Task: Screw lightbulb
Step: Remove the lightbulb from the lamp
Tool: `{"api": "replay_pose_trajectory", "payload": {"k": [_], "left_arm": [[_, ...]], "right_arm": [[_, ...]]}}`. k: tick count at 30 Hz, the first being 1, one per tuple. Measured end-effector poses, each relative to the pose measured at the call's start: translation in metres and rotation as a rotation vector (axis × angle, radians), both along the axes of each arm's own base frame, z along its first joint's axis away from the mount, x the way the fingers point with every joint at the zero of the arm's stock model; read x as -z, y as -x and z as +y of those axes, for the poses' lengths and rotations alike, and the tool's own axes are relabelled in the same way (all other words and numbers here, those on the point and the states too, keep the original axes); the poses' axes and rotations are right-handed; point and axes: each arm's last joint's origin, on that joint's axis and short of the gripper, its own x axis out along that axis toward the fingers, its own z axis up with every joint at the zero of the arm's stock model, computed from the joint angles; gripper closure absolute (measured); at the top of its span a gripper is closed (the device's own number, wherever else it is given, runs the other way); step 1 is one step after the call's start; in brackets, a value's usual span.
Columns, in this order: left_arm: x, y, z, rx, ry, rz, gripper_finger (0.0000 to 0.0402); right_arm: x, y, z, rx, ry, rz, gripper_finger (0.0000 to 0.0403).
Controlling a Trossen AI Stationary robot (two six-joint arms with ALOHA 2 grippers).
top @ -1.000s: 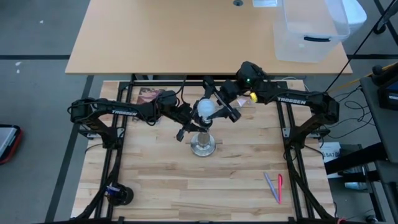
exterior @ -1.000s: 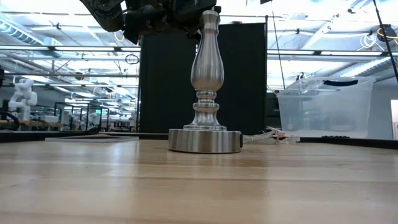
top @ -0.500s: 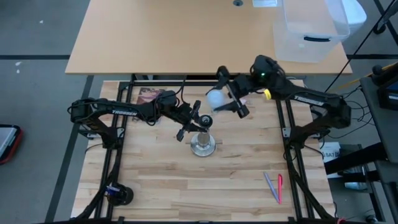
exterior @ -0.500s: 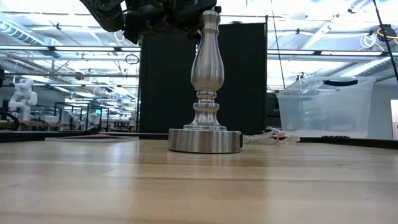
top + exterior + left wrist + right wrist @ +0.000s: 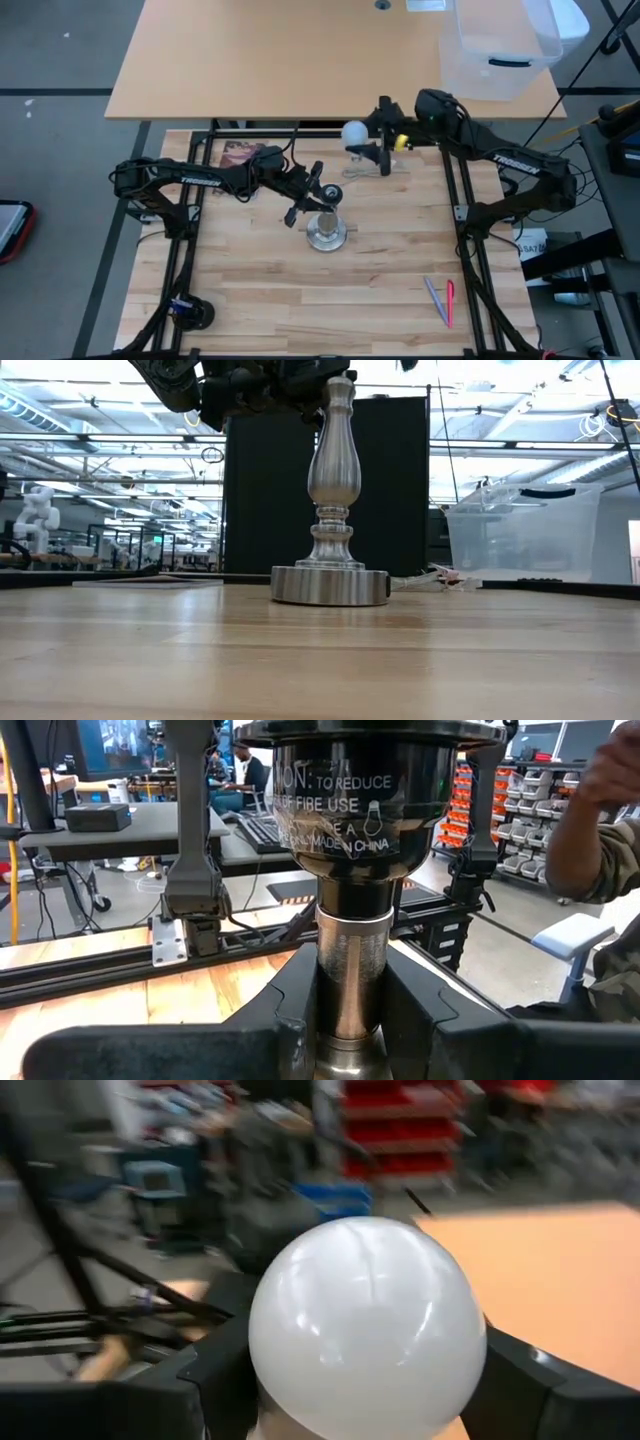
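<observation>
High view: one lightbulb (image 5: 353,132) clamped in right fingers (image 5: 383,150), one stand (image 5: 326,232) clamped in left fingers (image 5: 320,196).

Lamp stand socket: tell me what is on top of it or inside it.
Nothing sits on the lamp stand; the lightbulb is away from it, held in the right gripper. The left gripper clamps the stand's neck, and the socket's round opening shows just past its fingertips.
</observation>
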Motion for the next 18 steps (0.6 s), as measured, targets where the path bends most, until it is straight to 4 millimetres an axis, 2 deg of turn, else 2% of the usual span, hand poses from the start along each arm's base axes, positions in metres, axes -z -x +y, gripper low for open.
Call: {"api": "replay_pose_trajectory", "payload": {"k": [5,10,18], "left_arm": [[0.0,0.0,0.0,-0.02,0.014,0.002,0.0329],[-0.001,-0.001,0.001,-0.035,0.021,0.005,0.0329],[-0.001,-0.001,0.001,-0.043,0.031,0.002,0.0329]], "right_arm": [[0.017,0.005,-0.017,0.193,-0.075,0.12,0.0143],[0.051,0.009,-0.035,0.281,-0.173,0.215,0.014],[0.143,0.022,-0.051,0.392,-0.382,0.399,0.0139]]}}
